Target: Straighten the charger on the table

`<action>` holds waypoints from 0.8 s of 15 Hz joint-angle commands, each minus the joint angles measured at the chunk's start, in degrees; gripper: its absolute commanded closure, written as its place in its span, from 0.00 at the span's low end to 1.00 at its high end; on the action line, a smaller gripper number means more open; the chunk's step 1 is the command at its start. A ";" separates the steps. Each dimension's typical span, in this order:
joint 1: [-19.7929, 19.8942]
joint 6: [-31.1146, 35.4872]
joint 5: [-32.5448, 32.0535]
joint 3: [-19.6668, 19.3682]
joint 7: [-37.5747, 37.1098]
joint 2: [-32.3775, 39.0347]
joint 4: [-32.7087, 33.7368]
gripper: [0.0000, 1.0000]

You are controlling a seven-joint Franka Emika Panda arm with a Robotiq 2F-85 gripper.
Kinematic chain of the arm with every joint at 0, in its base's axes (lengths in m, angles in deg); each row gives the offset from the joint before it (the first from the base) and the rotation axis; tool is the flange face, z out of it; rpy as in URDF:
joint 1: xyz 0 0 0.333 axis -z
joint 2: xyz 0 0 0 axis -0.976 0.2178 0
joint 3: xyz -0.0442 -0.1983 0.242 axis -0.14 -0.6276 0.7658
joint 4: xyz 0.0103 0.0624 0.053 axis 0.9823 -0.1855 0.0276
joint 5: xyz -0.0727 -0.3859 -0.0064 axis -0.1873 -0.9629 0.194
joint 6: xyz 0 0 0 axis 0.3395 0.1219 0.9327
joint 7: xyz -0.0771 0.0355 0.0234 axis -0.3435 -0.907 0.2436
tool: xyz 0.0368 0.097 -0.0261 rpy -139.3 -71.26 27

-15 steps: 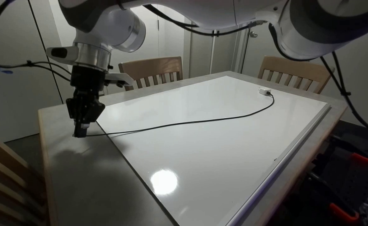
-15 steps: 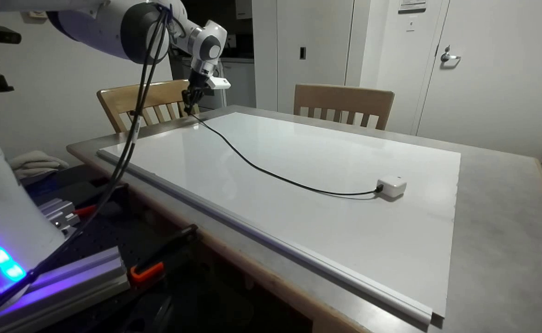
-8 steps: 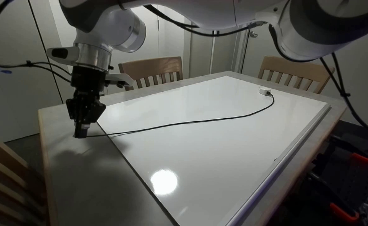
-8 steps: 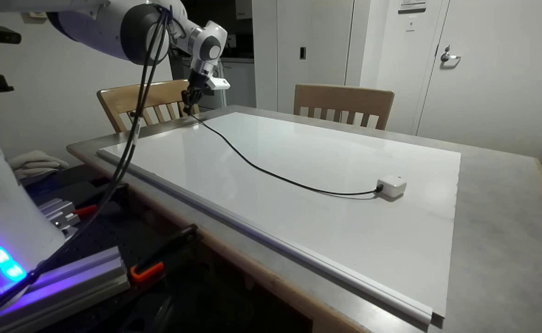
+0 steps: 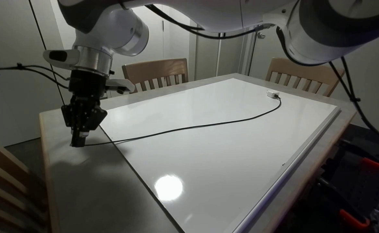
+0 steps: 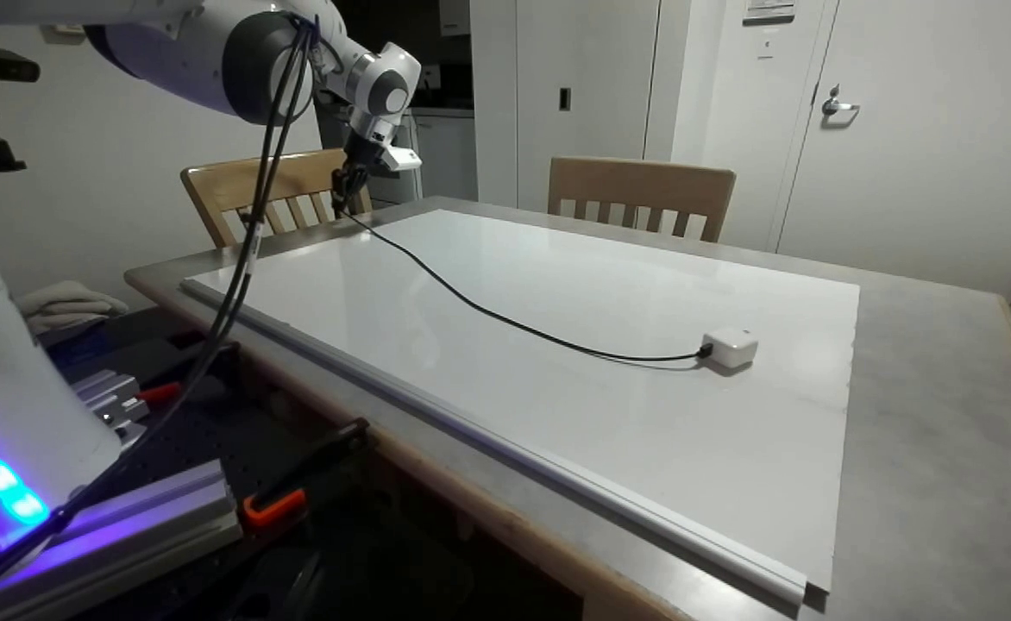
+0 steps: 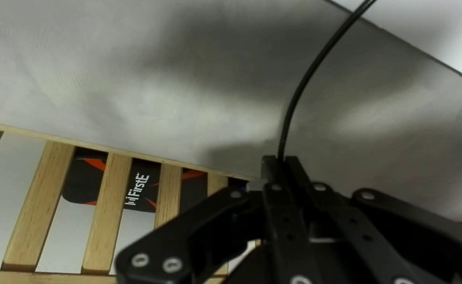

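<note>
1. Your hand is closed up tight, its two fingers squeezed together, with the black charger cord pinched between the tips.
2. The hand points down, low over the grey part of the table, near the table's edge. You can't tell for sure if the tips touch the table.
3. From your hand, the cord runs over the edge of the big white board and goes along on top of it.
4. In both exterior views the cord is a bit wavy, and it has a rounder bend at its far end.
5. There, a little black plug is stuck into the white block, which sits on the board.
6. In an exterior view, a wooden chair shows behind your hand, and a second chair stands by the table.
7. In the wrist view you see wooden slats past the table's edge, and behind them a black and red thing with white letters.
</note>
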 commanded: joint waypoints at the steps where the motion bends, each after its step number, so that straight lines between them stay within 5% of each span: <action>1: 0.08 -0.54 1.84 -0.08 2.37 0.01 -0.06 0.98; 3: -0.01 -0.55 2.13 -0.06 2.57 0.02 -0.13 0.92; 4: -0.05 -0.56 2.23 -0.05 2.63 0.03 -0.12 0.70; 7: -0.23 -0.49 2.42 -0.13 2.42 0.08 -0.01 0.57; 12: -0.61 -2.10 1.38 -1.13 -0.76 0.09 2.29 0.21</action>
